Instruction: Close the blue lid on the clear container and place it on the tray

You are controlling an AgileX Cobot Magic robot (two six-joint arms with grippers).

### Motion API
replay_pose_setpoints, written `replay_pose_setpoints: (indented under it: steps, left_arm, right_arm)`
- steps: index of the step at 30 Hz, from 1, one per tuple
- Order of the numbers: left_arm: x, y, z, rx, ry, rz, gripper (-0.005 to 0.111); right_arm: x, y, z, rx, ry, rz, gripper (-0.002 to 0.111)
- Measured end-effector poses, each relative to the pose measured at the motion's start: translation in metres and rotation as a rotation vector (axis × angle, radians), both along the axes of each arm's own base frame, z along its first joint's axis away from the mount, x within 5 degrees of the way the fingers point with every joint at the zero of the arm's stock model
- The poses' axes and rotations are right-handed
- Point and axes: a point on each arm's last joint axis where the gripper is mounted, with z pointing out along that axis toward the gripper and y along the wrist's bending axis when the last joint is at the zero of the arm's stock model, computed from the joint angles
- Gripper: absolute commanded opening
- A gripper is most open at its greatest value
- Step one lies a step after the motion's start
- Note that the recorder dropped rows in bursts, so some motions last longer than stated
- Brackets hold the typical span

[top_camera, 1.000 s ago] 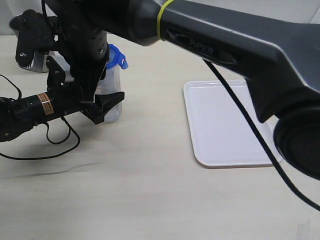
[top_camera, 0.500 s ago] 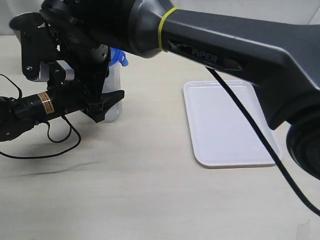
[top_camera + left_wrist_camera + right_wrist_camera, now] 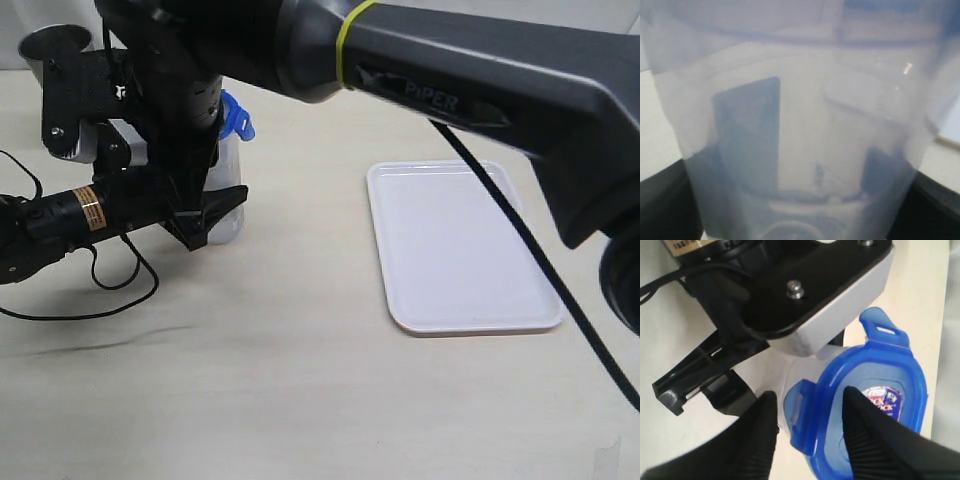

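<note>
The blue lid (image 3: 865, 405) sits on top of the clear container (image 3: 228, 175), directly beneath the right gripper (image 3: 809, 399). The right wrist view shows the lid top with its sticker (image 3: 883, 402) and two flaps projecting outward. The exterior view shows only one blue flap past the arm.

The right gripper's jaws are spread: one finger lies over the lid top, the other hangs just beside a flap. The exterior view hides these jaws behind the arm's own body.

The left gripper (image 3: 218, 212) is clamped on the container's lower wall, one finger on each side. The left wrist view is filled by the translucent wall, with a dark finger at each side. The container stands upright on the table (image 3: 300, 380).

The tray (image 3: 450, 250), seen in the exterior view, lies well apart from both grippers.
</note>
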Motion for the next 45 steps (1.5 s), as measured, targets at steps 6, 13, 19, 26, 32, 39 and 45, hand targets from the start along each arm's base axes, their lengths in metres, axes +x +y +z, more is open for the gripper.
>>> replay_pose_setpoints:
  steps: [6, 13, 19, 26, 32, 39, 45]
  left_arm:
    - [-0.001, -0.001, 0.000, 0.016, -0.029, -0.016, 0.000]
    - [-0.002, -0.001, 0.001, 0.054, -0.093, -0.049, 0.000]
    - [-0.003, -0.002, 0.001, 0.087, -0.154, -0.072, 0.000]
    - [-0.003, -0.002, 0.001, 0.092, -0.162, -0.078, 0.000]
    - [-0.003, -0.002, 0.001, 0.087, -0.155, -0.073, 0.000]
    - [-0.002, -0.001, 0.002, 0.075, -0.130, -0.052, 0.000]
    - [-0.001, -0.001, 0.001, 0.067, -0.116, -0.043, 0.000]
  right_arm:
    - [-0.009, -0.016, 0.017, 0.011, 0.084, -0.048, 0.046]
    - [-0.028, -0.031, 0.064, 0.126, 0.120, -0.057, 0.046]
    - [-0.033, -0.053, 0.107, 0.260, 0.084, -0.118, 0.046]
    - [0.023, -0.096, 0.087, 0.478, 0.317, -0.511, 0.046]
    - [0.059, -0.128, 0.059, 0.713, 0.763, -0.789, 0.043]
    - [0.054, -0.127, 0.015, 0.746, 0.975, -0.903, 0.037]
    - [0.061, -0.125, -0.003, 0.832, 0.943, -0.971, 0.037]
